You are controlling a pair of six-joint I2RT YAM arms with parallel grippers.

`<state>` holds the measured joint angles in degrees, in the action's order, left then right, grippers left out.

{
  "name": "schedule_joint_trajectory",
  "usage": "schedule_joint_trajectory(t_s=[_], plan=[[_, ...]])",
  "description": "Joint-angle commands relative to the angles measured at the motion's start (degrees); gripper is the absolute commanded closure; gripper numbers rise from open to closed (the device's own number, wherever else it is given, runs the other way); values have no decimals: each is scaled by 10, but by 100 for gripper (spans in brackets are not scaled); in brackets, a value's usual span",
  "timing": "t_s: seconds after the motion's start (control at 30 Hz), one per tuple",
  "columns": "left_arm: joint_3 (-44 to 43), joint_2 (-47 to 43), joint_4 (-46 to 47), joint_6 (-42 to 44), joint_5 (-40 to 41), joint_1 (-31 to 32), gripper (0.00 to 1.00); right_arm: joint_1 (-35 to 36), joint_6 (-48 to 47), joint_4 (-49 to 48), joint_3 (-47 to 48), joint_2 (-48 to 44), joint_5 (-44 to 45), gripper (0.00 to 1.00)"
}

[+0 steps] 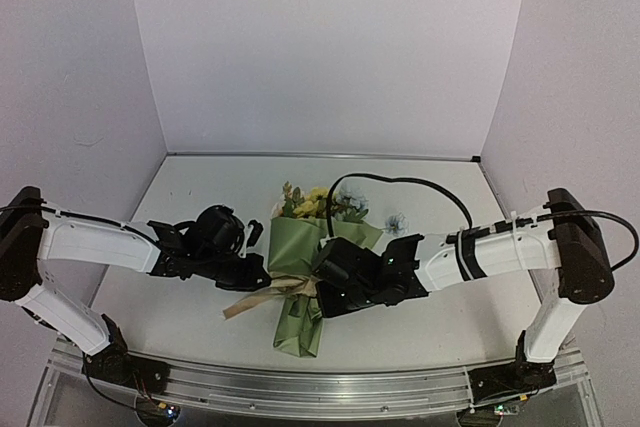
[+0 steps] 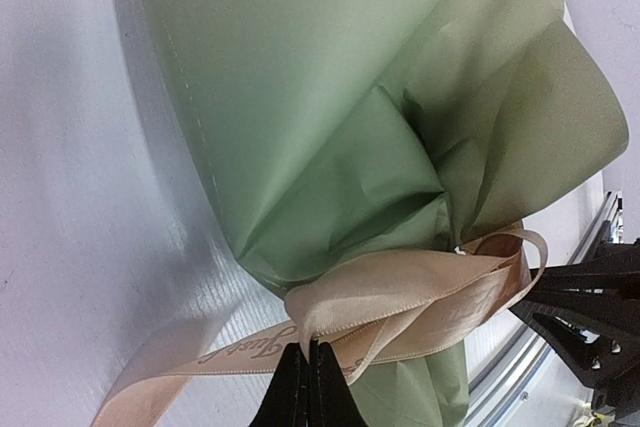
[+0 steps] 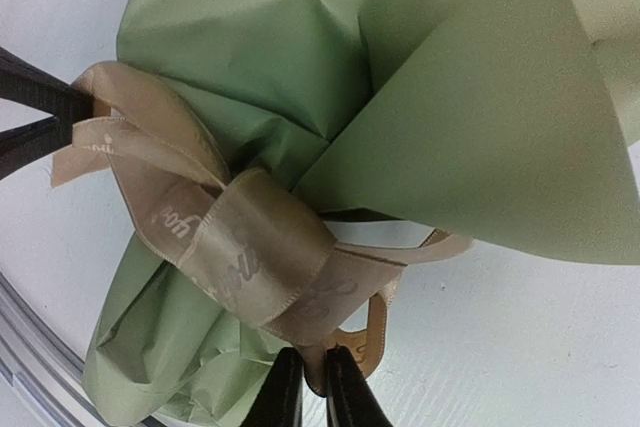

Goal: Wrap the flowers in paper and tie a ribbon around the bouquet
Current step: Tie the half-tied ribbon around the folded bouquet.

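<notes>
The bouquet (image 1: 303,277) lies on the table between both arms, with the yellow and pale flowers (image 1: 315,202) sticking out of its far end. Olive-green paper (image 2: 330,97) (image 3: 450,117) forms its cone. A glossy tan ribbon (image 2: 400,292) (image 3: 240,237) is wound round the narrow waist, and one tail (image 1: 250,302) trails to the left. My left gripper (image 2: 308,359) (image 1: 262,277) is shut on a fold of the ribbon at the bouquet's left side. My right gripper (image 3: 315,365) (image 1: 322,282) is shut on a ribbon loop at the right side.
A loose pale blue flower (image 1: 397,222) lies on the table right of the bouquet. A black cable (image 1: 400,183) arcs above the right arm. A metal rail (image 1: 320,387) runs along the near table edge, close below the bouquet's stem end. White walls enclose three sides.
</notes>
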<state>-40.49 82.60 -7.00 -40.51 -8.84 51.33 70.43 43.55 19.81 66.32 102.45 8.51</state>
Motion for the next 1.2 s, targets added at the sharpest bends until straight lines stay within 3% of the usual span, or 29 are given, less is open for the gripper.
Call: schedule_joint_trajectory(t_s=[0.0, 0.47, 0.6, 1.17], plan=[[-22, 5, 9, 4, 12, 1, 100, 1, 2, 11, 4, -16, 31, 93], [-23, 4, -9, -8, 47, 1, 100, -1, 8, 28, -20, -39, 37, 92], [-22, 0, -11, -11, 55, 0, 100, -1, 8, 33, -27, -45, 38, 100], [-9, -24, -17, -28, 83, -4, 100, -1, 16, 49, -57, -44, 30, 100]])
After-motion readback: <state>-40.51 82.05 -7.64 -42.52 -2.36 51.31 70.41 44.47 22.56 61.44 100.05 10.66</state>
